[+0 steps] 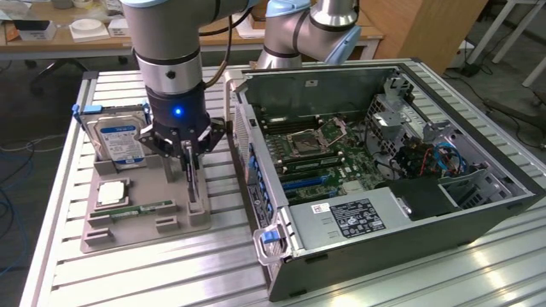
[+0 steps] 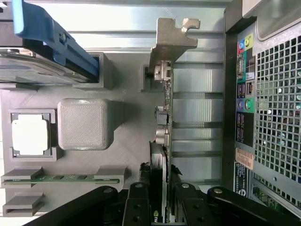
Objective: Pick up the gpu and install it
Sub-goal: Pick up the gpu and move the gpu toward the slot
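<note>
The gpu (image 1: 193,185) is a thin dark card standing on edge in the grey parts tray (image 1: 145,220), just beside the open computer case (image 1: 384,160). In the wrist view the gpu (image 2: 164,117) is seen edge-on, its silver bracket (image 2: 171,40) at the far end by a tray post. My gripper (image 1: 188,157) hangs straight down over the card's near end. Its black fingers (image 2: 138,207) press on both sides of the card, so the gripper (image 2: 162,207) is shut on it. The card's lower edge still sits in the tray.
The tray also holds a silver hard drive (image 1: 119,141) with a blue clip, a CPU (image 1: 112,192) and a green memory stick (image 1: 140,210). The case's rear panel (image 2: 273,94) stands close beside the card. The motherboard (image 1: 324,160) lies exposed inside the case.
</note>
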{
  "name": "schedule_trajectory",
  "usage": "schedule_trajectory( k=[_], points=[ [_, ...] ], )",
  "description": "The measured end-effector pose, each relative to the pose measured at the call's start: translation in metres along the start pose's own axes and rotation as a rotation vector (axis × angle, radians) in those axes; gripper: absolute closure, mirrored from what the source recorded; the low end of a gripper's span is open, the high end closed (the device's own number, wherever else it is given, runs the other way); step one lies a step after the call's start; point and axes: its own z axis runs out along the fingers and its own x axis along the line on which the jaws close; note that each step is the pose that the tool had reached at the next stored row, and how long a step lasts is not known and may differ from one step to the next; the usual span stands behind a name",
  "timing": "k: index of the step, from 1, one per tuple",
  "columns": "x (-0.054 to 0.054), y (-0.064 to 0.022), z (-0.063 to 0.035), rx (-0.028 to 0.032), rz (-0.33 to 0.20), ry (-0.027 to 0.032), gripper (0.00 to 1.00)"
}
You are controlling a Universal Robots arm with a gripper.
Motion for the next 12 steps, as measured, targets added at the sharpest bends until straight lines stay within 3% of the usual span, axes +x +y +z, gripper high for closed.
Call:
schedule_trajectory(
  k=[12],
  points=[
    [-0.0001,0.0001,-0.0044,-0.0025,-0.031,0.0003,0.74]
  ],
)
